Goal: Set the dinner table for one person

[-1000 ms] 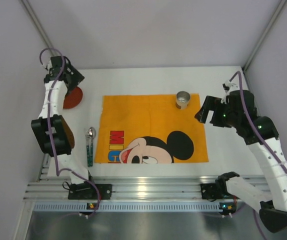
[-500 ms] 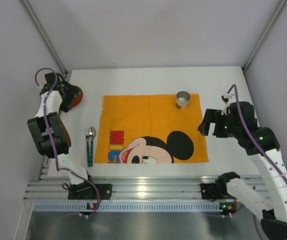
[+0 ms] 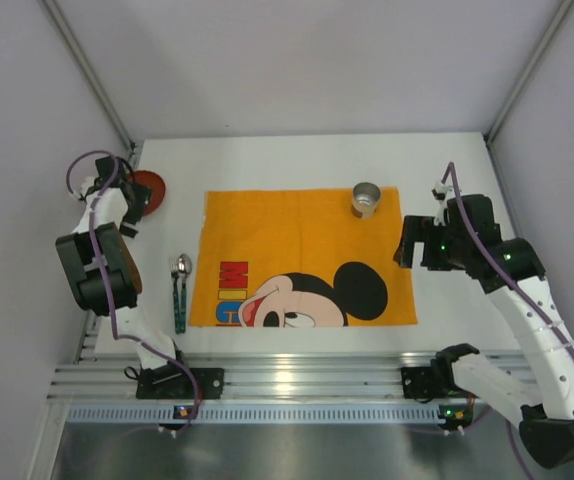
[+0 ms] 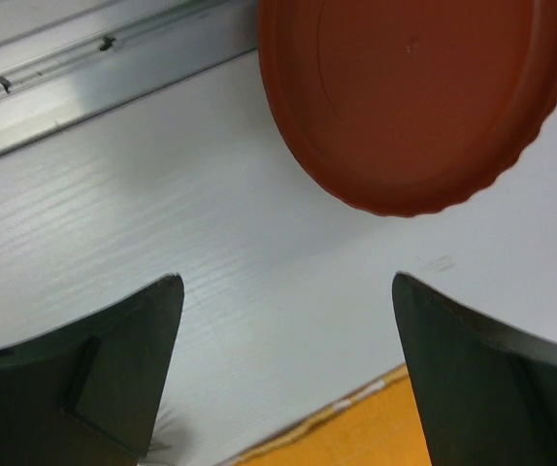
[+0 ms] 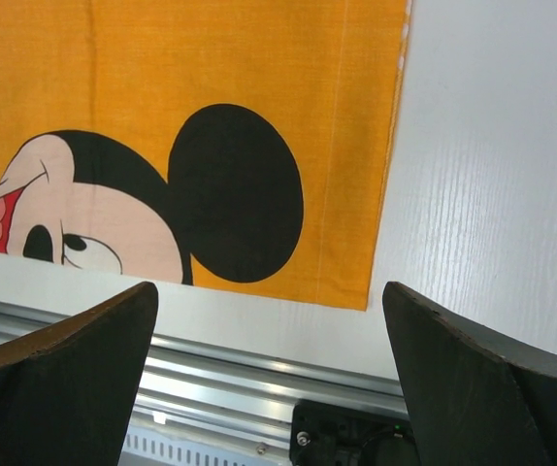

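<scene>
left gripper: fingers spread wide, empty, just short of red plate
red plate: looks rigid, light, slick; pinch the scalloped rim
dinner table: white, stiff, lying under everything
right gripper: spread, holding nothing

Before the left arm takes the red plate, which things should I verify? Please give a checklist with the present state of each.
1. Left gripper is open: ok, its fingers stand wide apart.
2. Red plate is between the fingers: not ok, it lies ahead of the fingertips.
3. Plate has nothing touching it: ok, it lies alone on the dinner table, apart from the orange cloth.
4. Middle of the cloth can receive the plate: ok, the metal cup stands at its far right corner, and the cutlery lies left of the cloth.
5. Right gripper is empty: ok, it is open over the cloth's right edge.
6. Plate is right side up: cannot tell.
</scene>
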You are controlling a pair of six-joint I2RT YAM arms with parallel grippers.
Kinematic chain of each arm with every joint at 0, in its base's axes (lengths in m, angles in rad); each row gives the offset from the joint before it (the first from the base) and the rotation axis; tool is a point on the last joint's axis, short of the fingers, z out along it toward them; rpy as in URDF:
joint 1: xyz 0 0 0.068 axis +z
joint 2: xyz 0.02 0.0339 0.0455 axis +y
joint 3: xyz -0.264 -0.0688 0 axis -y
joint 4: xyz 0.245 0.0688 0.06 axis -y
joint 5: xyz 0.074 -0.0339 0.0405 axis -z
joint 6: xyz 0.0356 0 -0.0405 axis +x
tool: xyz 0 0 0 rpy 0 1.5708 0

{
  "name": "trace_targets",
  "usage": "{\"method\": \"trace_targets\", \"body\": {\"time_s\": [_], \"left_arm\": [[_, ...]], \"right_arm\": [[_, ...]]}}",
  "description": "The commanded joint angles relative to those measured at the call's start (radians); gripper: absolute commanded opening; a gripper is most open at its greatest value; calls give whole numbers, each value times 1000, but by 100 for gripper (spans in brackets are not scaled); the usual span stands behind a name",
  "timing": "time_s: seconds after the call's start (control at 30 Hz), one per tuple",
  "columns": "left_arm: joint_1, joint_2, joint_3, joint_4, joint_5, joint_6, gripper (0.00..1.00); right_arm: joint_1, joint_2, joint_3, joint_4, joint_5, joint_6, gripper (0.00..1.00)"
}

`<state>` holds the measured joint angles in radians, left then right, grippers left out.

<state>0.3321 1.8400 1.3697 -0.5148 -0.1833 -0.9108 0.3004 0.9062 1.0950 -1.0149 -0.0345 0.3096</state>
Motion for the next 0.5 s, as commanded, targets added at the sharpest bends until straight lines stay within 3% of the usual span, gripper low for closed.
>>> {"method": "trace_targets", "body": {"time_s": [0.0, 0.47], "left_arm": [[2, 34, 71, 38, -47, -88, 93], [-1, 208, 203, 36, -15, -186, 86]], "right_arm": [[9, 22, 31, 10, 24, -17, 100], [-7, 83, 13, 30, 71, 14, 100]]}}
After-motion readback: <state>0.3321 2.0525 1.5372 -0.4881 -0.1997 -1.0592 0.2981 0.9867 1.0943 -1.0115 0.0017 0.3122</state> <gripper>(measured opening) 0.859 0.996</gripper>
